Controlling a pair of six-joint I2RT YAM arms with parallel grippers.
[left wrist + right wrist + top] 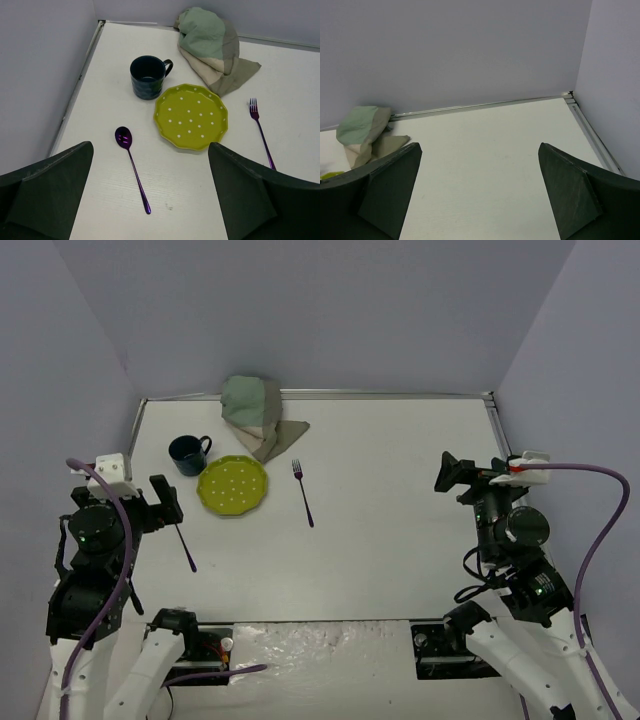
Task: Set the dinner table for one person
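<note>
The worktop (400,520) is a white rectangle with thin metal edging, walled in by pale panels on three sides. Everything on it sits in its far-left part.

A dark blue mug (147,77) stands upright with its mouth up and its handle turned toward the far right. Its interior shows only its own dark wall and floor. Just beside it, to the near right, lies a yellow-green plate (191,116) with white dots and a scalloped rim. Its face carries only the dots. I cannot tell whether the mug's base touches the plate's rim.

Beyond the plate, a crumpled green-and-beige cloth (210,45) is heaped near the far edge, one flat corner reaching toward the plate's far-right rim. A purple fork (261,131) lies to the right of the plate and apart from it, with its tines pointing to the far edge. A purple spoon (132,167) lies to the near left of the plate, bowl up and farther away, handle running toward the arm bases.

The left end effector (150,155) hangs above the spoon with its fingers spread wide, gripping nothing. The right end effector (479,150) is likewise spread wide and gripping nothing. It hovers over the right side of the worktop, well apart from the tableware, and faces the far wall.
</note>
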